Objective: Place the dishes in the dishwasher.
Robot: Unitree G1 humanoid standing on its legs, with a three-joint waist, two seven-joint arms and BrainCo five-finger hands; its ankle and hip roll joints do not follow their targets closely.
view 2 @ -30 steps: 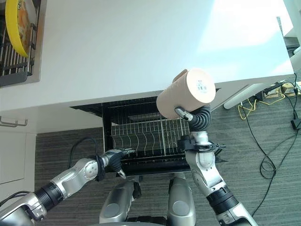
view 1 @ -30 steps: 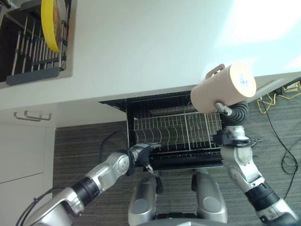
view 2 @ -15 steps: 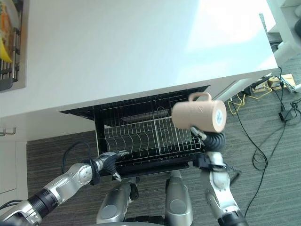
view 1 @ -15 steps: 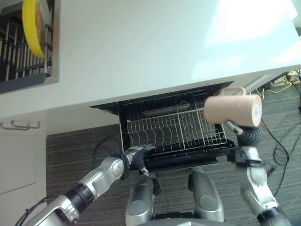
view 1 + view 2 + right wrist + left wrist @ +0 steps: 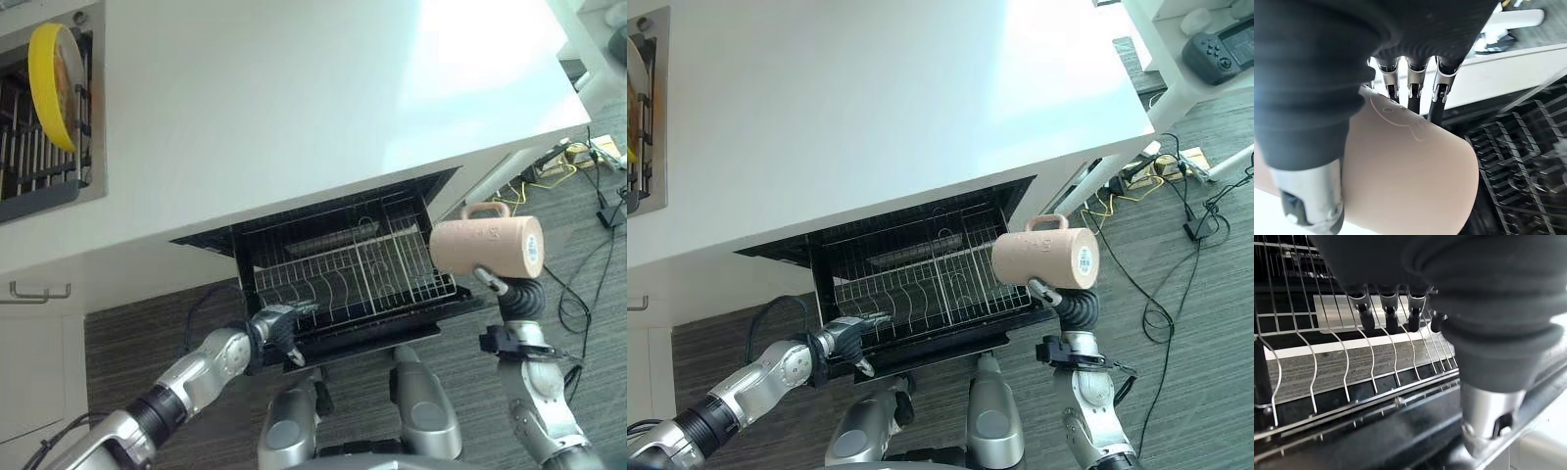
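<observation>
At your far left a yellow plate (image 5: 51, 86) stands on edge in the drying rack (image 5: 39, 186). Your left hand (image 5: 277, 328) is held open over the front of the dishwasher rack (image 5: 343, 274). Your right hand (image 5: 493, 284) clasps the beige mug (image 5: 487, 247) lying sideways, handle up, a small unreadable label on its base, just beside the rack's right edge.
</observation>
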